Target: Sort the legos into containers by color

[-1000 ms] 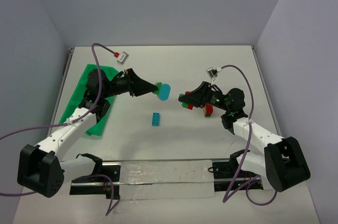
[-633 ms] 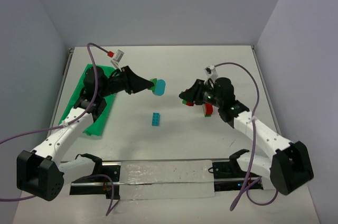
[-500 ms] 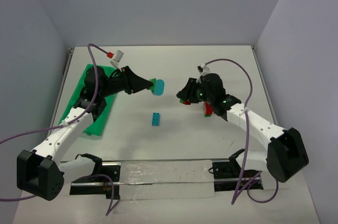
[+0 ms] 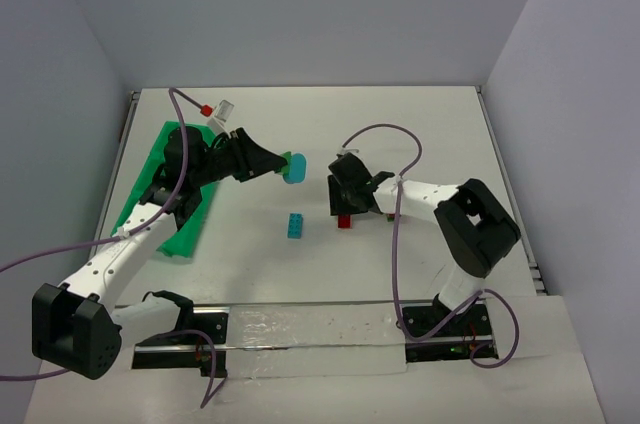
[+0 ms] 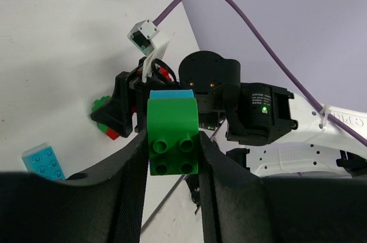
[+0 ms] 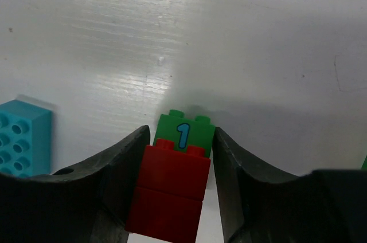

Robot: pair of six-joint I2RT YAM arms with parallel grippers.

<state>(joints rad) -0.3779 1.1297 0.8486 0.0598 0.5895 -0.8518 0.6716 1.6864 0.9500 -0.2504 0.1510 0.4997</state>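
Note:
My left gripper (image 4: 277,163) is shut on a green brick (image 5: 173,135) with a teal piece (image 4: 297,166) on its far end, and holds it in the air right of the green tray (image 4: 150,194). My right gripper (image 4: 344,206) is down at the table's middle. In the right wrist view its fingers (image 6: 226,157) flank a stack of red bricks (image 6: 169,188) joined to a green brick marked "1" (image 6: 184,133). A teal brick (image 4: 294,226) lies loose on the table left of the stack; it also shows in the right wrist view (image 6: 23,137).
The tray lies slanted along the left side, partly under the left arm. A clear strip (image 4: 310,339) on a black rail runs along the near edge between the arm bases. Purple cables loop over both arms.
My right arm has swung down, bringing the red and green stack close to the teal brick. My left gripper has drawn back slightly to the left with its brick.

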